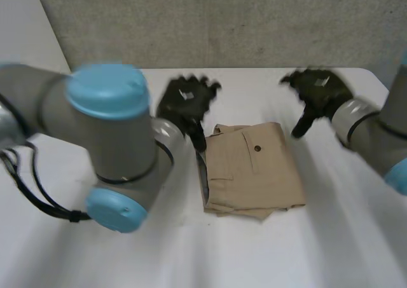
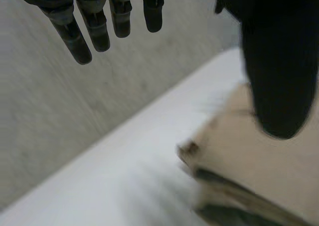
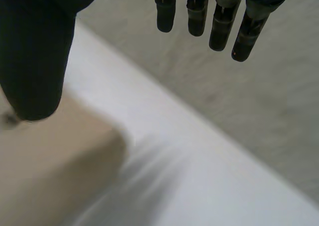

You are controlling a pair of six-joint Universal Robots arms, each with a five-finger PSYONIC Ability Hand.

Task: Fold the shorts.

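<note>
Tan shorts (image 1: 254, 170) lie folded into a compact rectangle on the white table (image 1: 331, 237), a dark button on their upper face. My left hand (image 1: 186, 103) hovers above the shorts' far left corner, open, fingers straight and holding nothing. My right hand (image 1: 318, 92) hovers past the far right corner, also open and holding nothing. In the left wrist view the fingers (image 2: 94, 26) hang straight and the thumb (image 2: 281, 71) stands over the shorts (image 2: 264, 171). From the right wrist, the straight fingers (image 3: 219, 21) and thumb (image 3: 35, 56) are above the shorts' corner (image 3: 55, 166).
A grey wall (image 1: 254, 21) runs along the table's far edge. My left arm's big grey joint with blue caps (image 1: 108, 148) stands over the table's left side, close to the shorts. Bare table lies in front of and to the right of the shorts.
</note>
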